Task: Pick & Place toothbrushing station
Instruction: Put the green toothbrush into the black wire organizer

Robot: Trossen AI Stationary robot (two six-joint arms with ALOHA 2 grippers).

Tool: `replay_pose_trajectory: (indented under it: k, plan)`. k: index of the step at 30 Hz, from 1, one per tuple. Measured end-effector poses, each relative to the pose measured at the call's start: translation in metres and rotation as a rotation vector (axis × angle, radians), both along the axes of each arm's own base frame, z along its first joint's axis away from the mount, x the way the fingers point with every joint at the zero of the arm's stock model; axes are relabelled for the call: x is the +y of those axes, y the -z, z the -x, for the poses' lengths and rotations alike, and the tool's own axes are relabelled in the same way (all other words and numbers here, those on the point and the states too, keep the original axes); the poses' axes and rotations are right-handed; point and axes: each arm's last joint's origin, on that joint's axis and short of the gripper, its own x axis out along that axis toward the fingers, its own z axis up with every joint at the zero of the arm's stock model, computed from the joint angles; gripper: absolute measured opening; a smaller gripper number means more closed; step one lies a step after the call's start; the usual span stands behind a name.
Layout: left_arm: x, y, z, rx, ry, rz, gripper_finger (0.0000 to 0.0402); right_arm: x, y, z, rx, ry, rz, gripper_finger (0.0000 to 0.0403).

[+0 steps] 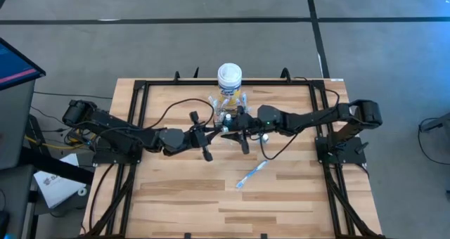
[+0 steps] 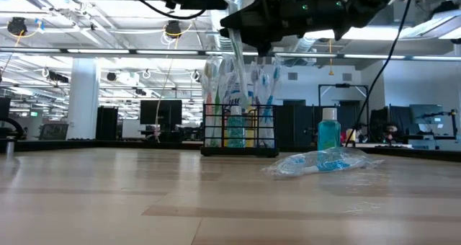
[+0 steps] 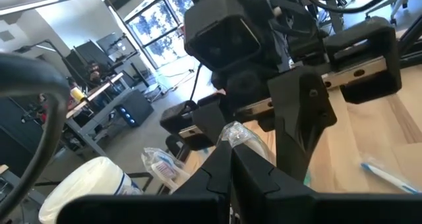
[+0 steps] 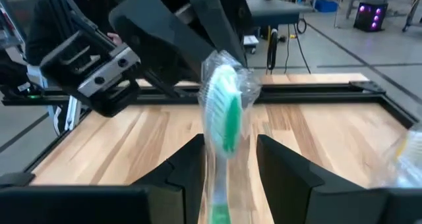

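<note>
1. The low black wire-mesh caddy stands at the table's far middle, holding toothbrushes.
2. The right gripper is part open around a plastic-wrapped green-bristled toothbrush just above it.
3. The left gripper, fingers closed, pinches the wrapper's tip.

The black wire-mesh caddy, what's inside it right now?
Inside the low black wire-mesh caddy stand several plastic-wrapped toothbrushes, heads up, above its rim. Their lower ends are partly screened by the mesh; the exact count is unclear.
</note>
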Motion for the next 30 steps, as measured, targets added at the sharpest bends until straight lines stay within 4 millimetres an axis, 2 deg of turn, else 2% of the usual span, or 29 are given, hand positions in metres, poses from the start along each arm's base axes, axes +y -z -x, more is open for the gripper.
replay_pose_trajectory:
  k: [6, 13, 18, 23, 30]
  plan:
    - [0.0, 0.0006, 0.0001, 0.006, 0.0, -0.001, 0.0, 0.0, -0.0023, 0.0005, 0.028, 0.0, -0.001, 0.0123]
    - [0.0, 0.0007, 0.0001, 0.007, 0.0, -0.001, 0.0, 0.0, -0.0024, 0.0004, 0.03, 0.0, 0.0, 0.0094]
    - [0.0, 0.0009, 0.0001, 0.009, 0.0, -0.002, 0.0, 0.0, -0.0025, 0.0004, 0.03, 0.0, 0.0, 0.0062]
    - [0.0, 0.0009, 0.0001, 0.009, 0.0, -0.003, 0.0002, 0.0, -0.0024, 0.0005, 0.029, -0.002, 0.004, 0.0011]
    - [0.0, 0.0009, 0.0001, 0.009, -0.001, -0.004, 0.0012, 0.0, -0.0026, 0.0005, 0.025, -0.003, 0.012, 0.0007]
